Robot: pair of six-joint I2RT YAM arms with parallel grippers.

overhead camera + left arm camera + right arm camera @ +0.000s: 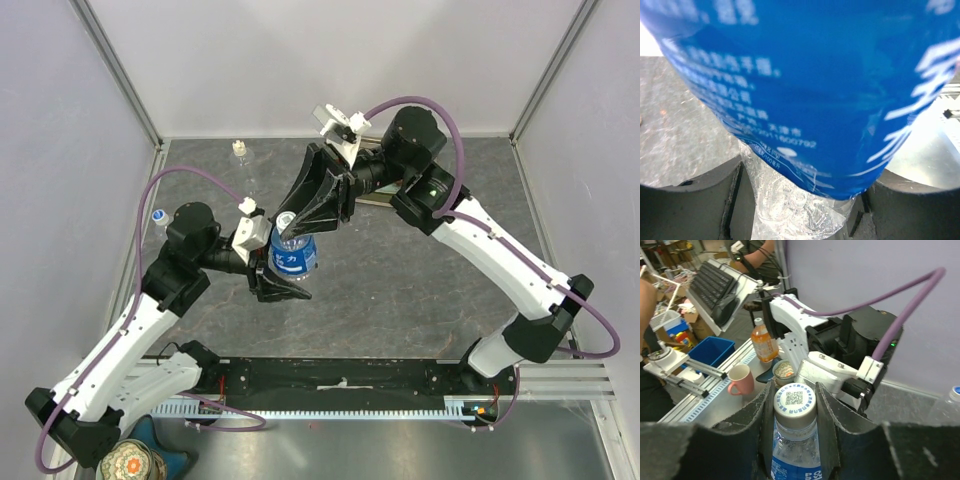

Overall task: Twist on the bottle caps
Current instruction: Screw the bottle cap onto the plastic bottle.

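Now, with our left gripper clamping the blue-labelled clear plastic bottle and our right gripper pinching its round whitish plastic cap, we should twist squarely.

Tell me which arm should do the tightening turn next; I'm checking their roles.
Right. The right fingers clasp the cream round plastic cap on the neck, while the left fingers grip the blue-labelled clear plastic bottle by its body.
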